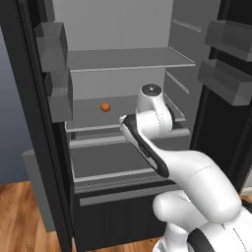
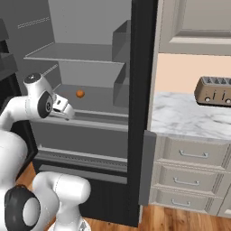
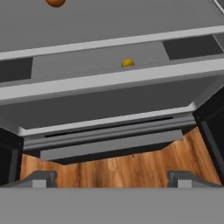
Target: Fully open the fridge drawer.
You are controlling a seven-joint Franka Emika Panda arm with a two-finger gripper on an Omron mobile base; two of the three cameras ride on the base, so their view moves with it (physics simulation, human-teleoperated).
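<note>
The fridge drawer (image 1: 113, 158) is a wide grey bin with a pale top rim (image 3: 109, 81), sitting low in the open fridge under the bottom shelf. It stands pulled out a little, and a small yellow item (image 3: 127, 63) shows inside through the gap behind the rim. My gripper (image 2: 66, 113) hangs just in front of and above the drawer's rim (image 2: 90, 121), pointing down. In the hand view my gripper (image 3: 113, 180) is open, its fingertips (image 3: 43, 179) wide apart with nothing between them. The drawer's flat front (image 3: 109, 107) lies below the hand.
An orange ball (image 1: 105, 107) rests on the shelf above the drawer. Grey door bins (image 1: 51, 47) hang on the left door, with others (image 1: 226, 78) on the right door. A dark panel with a light grey bar (image 1: 123, 195) sits below the drawer. A toaster (image 2: 214, 91) stands on the marble counter.
</note>
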